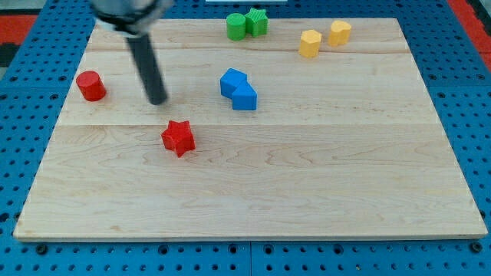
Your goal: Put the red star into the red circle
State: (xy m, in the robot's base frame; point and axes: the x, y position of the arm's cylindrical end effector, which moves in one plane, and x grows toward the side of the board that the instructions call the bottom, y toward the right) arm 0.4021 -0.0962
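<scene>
The red star (178,138) was seen left of centre on the wooden board (322,176) — my tip (158,100), a bare rod without fingers, was placed just above-left, apart. The red circle (90,86) was set further left.

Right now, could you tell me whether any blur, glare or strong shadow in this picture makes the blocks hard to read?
In the camera view, lighting is even and soft, with only faint shadows and no glare on the board; the rod's upper end at the view's top is blurred, while my tip is fairly sharp, up and to the view's left of the crisp red star, right of the red circle.
</scene>
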